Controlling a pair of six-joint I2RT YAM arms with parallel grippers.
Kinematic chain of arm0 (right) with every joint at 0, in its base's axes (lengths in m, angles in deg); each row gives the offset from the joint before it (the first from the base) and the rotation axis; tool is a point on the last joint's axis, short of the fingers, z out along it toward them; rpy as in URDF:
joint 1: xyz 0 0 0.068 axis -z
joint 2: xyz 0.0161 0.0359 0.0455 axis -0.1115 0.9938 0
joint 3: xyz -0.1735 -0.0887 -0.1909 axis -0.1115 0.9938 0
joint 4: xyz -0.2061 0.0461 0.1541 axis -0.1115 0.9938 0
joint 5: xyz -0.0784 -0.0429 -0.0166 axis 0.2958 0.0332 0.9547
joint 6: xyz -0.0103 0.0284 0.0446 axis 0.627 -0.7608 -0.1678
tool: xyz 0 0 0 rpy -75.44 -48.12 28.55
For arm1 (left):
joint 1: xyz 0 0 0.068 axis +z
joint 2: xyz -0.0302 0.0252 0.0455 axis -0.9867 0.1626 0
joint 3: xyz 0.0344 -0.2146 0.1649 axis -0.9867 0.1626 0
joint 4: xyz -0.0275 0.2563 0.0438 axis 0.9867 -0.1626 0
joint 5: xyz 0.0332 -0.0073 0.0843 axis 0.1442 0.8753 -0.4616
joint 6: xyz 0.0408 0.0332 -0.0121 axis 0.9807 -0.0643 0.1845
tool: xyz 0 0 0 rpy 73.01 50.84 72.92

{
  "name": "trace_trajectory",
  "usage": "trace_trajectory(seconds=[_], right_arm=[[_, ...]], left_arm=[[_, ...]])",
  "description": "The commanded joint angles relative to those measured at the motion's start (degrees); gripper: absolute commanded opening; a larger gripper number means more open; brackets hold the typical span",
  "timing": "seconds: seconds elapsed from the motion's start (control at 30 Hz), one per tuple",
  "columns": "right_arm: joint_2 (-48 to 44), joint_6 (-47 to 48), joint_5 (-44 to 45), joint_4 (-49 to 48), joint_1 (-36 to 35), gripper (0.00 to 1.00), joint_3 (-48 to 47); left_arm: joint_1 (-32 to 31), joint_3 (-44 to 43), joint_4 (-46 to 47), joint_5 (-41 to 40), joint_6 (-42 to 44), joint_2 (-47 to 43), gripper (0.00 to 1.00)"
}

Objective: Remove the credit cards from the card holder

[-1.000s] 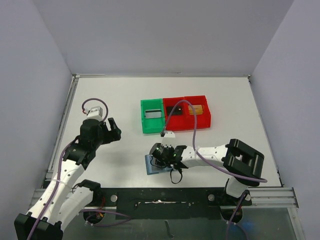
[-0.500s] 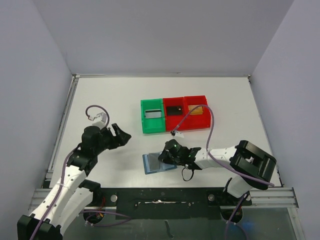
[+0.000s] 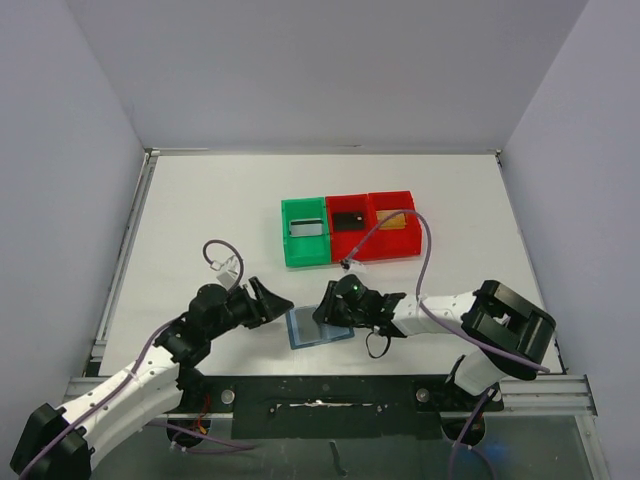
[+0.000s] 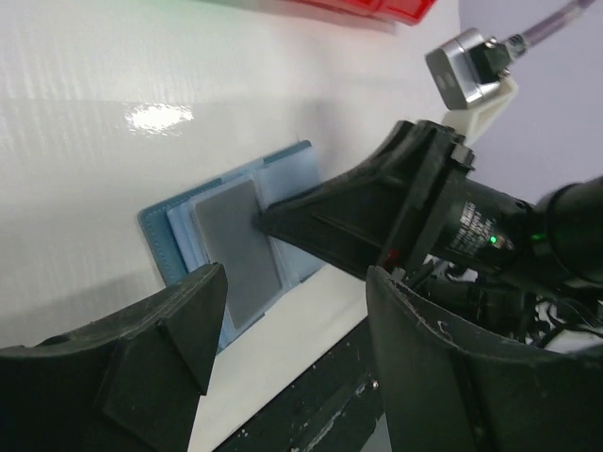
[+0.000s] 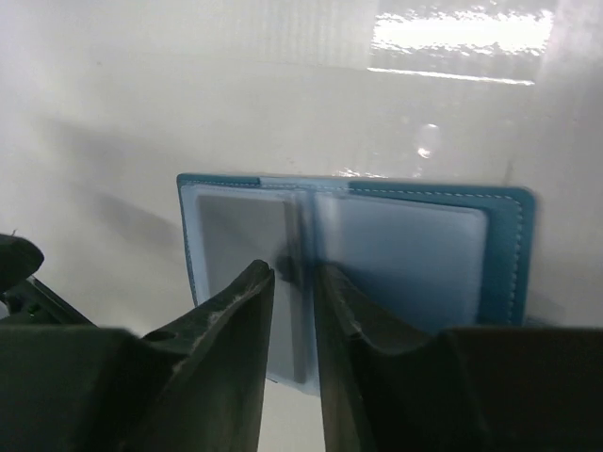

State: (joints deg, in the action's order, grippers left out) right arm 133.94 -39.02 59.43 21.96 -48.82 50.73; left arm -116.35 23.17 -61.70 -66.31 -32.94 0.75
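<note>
Light-blue card holder (image 3: 320,327) lies open on the white table (image 3: 220,200), long axis left to right, between the grippers. Right gripper (image 3: 326,308), fingers almost together, touches the grey credit card (image 4: 236,250) at the fold; whether it pinches is unclear. Left gripper (image 3: 272,302) sits just left, jaws apart.

Fixed view high above the table (image 3: 200,200), wrist views low, close — both on the card holder (image 5: 415,250)
</note>
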Motion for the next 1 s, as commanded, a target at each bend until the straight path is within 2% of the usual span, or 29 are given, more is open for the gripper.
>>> trace_trajectory(seconds=[0.0,0.13,0.33,0.6,0.8,0.97], right_arm=[[-1.25,10.40,4.06,14.49,-2.41,0.35,-8.50],[1.70,13.12,9.85,24.43,-5.30,0.57,-16.85],[7.57,15.15,15.81,33.66,-10.14,0.68,-26.43],[13.83,14.28,15.69,34.27,-10.17,0.68,-28.01],[14.45,11.47,12.98,31.34,-9.25,0.56,-24.56],[9.79,10.13,4.67,19.54,-5.93,0.48,-16.24]], left_arm=[[-1.21,-2.53,-1.71,-8.84,-1.95,-2.32,0.59],[-1.19,-3.46,-7.19,-13.05,-2.01,-7.33,0.59],[-1.14,-4.65,-13.23,-16.62,-2.38,-13.86,0.60],[-1.10,-6.28,-17.55,-17.81,-1.96,-15.71,0.60],[-1.12,-6.20,-14.76,-14.10,-0.47,-13.01,0.60],[-1.17,-5.39,-9.86,-9.64,-0.12,-9.53,0.60]])
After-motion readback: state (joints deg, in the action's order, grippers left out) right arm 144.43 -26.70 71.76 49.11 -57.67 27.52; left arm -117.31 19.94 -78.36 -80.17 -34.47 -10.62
